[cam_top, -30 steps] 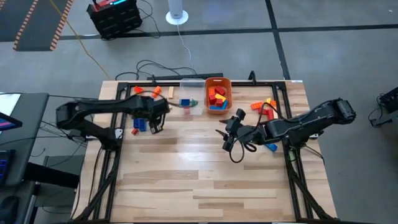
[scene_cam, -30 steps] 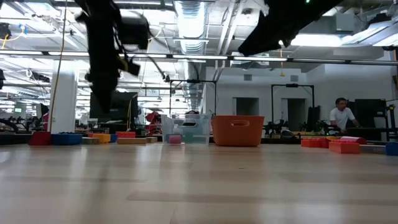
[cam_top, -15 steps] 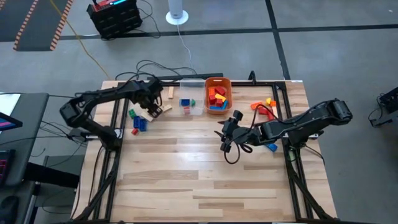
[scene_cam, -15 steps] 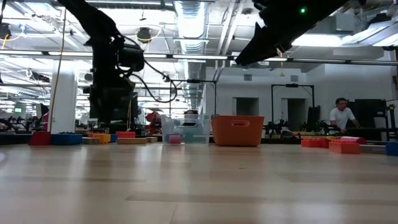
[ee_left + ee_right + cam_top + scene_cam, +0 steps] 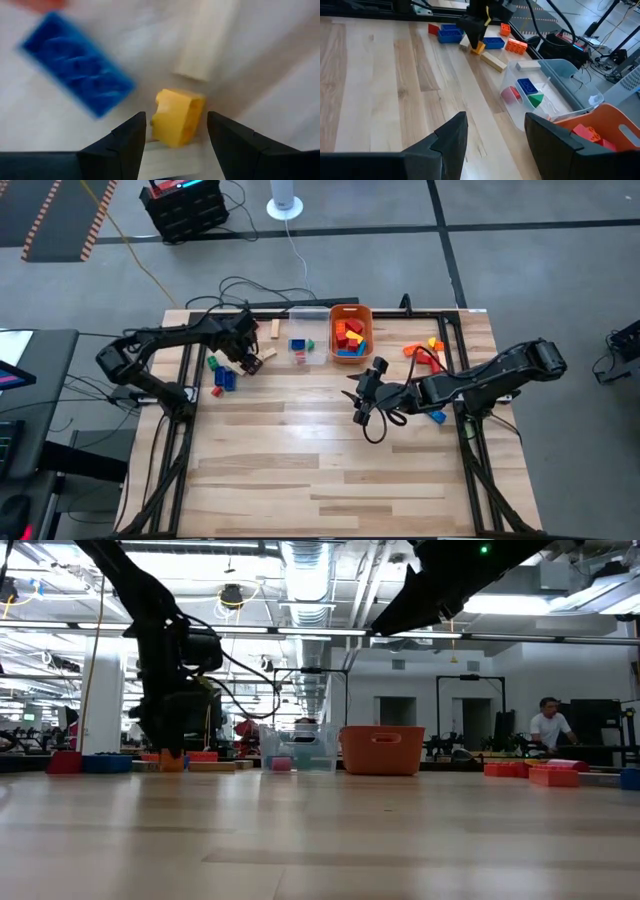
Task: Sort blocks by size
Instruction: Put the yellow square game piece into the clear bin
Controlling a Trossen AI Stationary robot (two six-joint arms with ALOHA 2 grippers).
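The left gripper (image 5: 252, 361) is low over the far left part of the bench (image 5: 330, 460), its fingers (image 5: 120, 145) apart on either side of a yellow block (image 5: 177, 116) that sits on the wood between them; it is not clear whether they touch it. Just beyond that block lie a plain wooden bar (image 5: 205, 40) and a long blue block (image 5: 75, 62). In the high view more blocks are scattered near this gripper: a green block (image 5: 212, 363), another blue block (image 5: 226, 380), a small red block (image 5: 216, 391), and a wooden block (image 5: 274, 329) by the far edge. A clear tub (image 5: 308, 335) at the far edge holds a few small blocks, blue, red and green, and just beside it an orange tub (image 5: 351, 332) holds red, yellow and blue ones. The right gripper (image 5: 362, 402) hangs above the middle of the bench, well apart from any block, with its fingers (image 5: 445, 145) apart and empty. To its right, near the bench's right edge, lies a further cluster of orange and yellow blocks (image 5: 424, 350) and a blue one (image 5: 437, 417). A person (image 5: 546, 725) stands in the room beyond the bench.
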